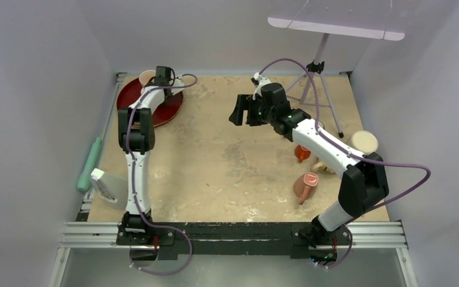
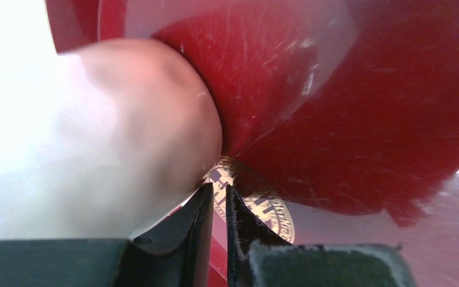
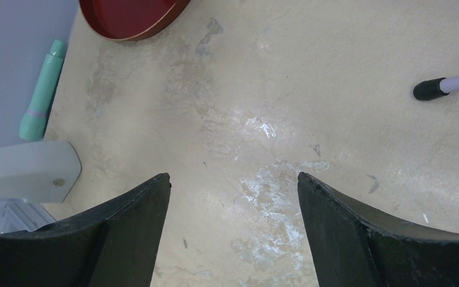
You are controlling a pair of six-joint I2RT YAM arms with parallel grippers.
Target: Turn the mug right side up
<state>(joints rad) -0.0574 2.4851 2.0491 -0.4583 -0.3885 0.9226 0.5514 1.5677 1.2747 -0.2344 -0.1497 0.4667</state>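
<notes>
1. Pale mug [image 1: 147, 76] sits on the red plate [image 1: 170, 109] at the table's [image 1: 227, 173] far-left corner, apparently mouth up.
2. Left gripper [image 2: 217, 190] beside it: jaws parted a crack, gripping nothing, probably releasing.
3. Right gripper [image 3: 233, 179] hangs wide open, empty, clear of the work.

In the left wrist view the mug [image 2: 95, 137] is a pale blur, cut off at the left edge; from above, the left arm [image 1: 136, 128] hides part of it.
</notes>
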